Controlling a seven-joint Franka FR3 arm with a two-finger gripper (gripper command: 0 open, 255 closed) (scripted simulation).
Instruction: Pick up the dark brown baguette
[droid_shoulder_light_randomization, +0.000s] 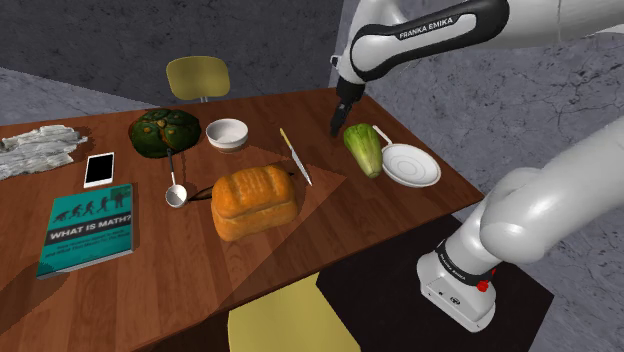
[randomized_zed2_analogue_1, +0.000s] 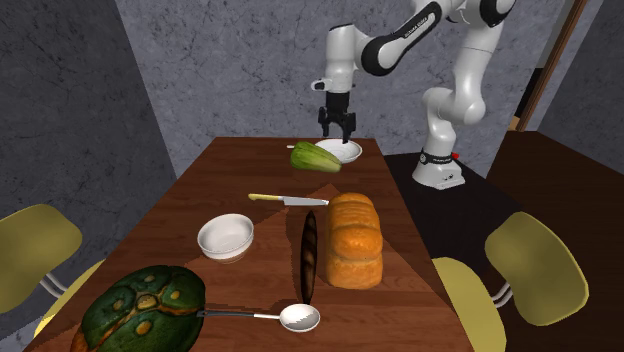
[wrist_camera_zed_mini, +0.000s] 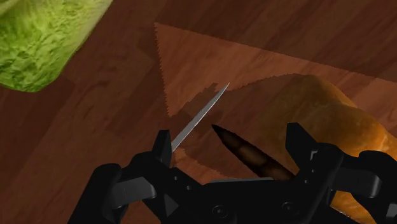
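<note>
The jaws stand open and empty above the table. Below them the dark brown baguette lies just beside the loaf, its tip near the knife. I judge 1 jaw could strike either on descent, shoving the baguette aside.

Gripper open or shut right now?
Open. In the wrist view the gripper has its fingers apart, clasping nothing; the dark brown baguette lies on the table.

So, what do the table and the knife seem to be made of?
The table looks like dark polished wood: brown grain streaks run along it. The knife has a grey, shiny blade, likely metal; its pale yellow handle could be wood or plastic.
</note>
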